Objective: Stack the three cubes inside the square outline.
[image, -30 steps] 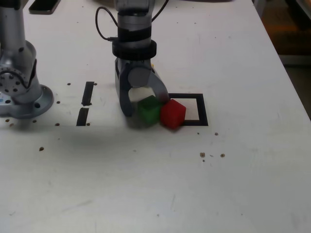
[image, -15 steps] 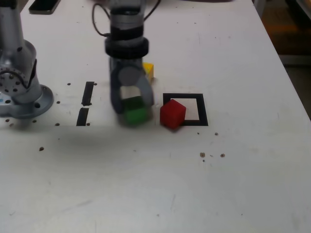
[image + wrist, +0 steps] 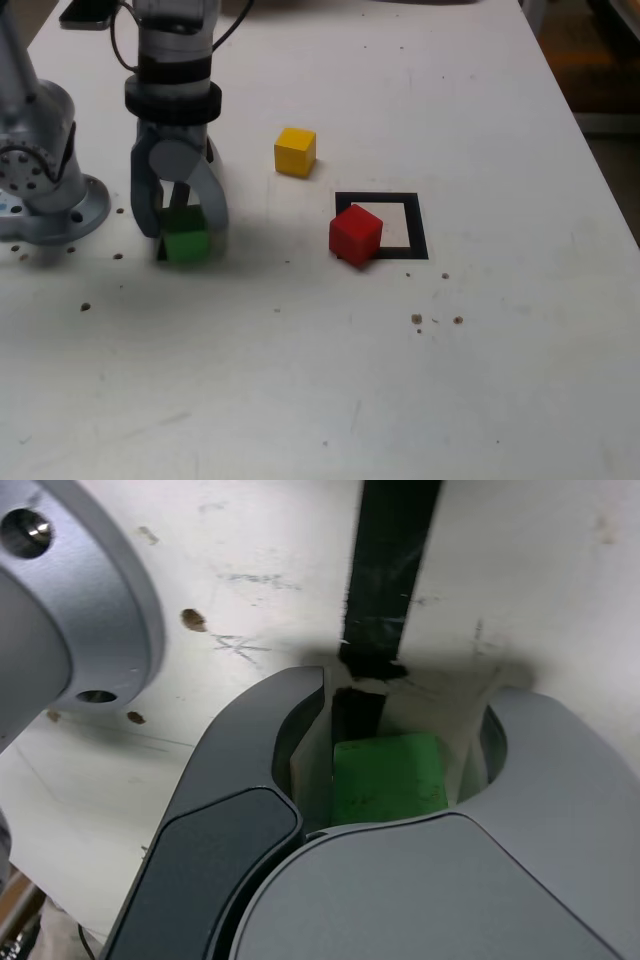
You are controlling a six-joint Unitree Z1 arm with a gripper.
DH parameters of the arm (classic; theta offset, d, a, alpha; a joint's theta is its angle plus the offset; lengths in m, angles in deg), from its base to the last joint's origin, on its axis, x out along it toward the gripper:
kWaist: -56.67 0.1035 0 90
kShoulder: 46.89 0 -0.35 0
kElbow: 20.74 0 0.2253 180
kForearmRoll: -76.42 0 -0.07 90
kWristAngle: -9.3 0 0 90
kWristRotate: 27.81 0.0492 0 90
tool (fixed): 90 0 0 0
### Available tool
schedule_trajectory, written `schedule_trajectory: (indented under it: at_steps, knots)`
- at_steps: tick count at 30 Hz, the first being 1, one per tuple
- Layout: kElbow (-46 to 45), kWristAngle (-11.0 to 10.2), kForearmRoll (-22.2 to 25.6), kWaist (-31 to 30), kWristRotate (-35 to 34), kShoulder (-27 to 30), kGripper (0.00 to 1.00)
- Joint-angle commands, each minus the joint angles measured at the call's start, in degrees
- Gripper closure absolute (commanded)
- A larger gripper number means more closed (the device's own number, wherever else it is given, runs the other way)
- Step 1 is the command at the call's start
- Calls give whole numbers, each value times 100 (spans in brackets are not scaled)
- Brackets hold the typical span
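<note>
The gripper hangs point-down near the exterior view's left, its 2 jaws pinched on the green cube, which the wrist view shows wedged between them above a short black tape strip. The square outline lies well apart, toward the exterior view's right, so the carry has to run that way across the table. The red cube sits askew on the outline's near-left corner, half over the tape and not squarely inside; the yellow cube stands alone behind and between, just off a straight path. No cube is stacked, so the task looks barely begun. The arm's base stands close on the gripper's left, leaving little room there, while bare table lies open toward the outline.
</note>
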Motion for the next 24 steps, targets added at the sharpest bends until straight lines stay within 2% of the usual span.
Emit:
schedule_trajectory:
  at_steps: [1, 4, 11, 15, 20, 24]
  knots:
    - [7, 22, -45, 4, 91, 69, 22]
    - [8, 52, -232, 4, 303, 139, 13]
    - [131, 248, -1031, -34, 1082, 249, 6]
    - [239, 274, -1286, -124, 1384, 321, 4]
    - [156, 166, -1320, -163, 1418, 485, 2]
    - [223, -94, -1280, -204, 1390, 655, 1]
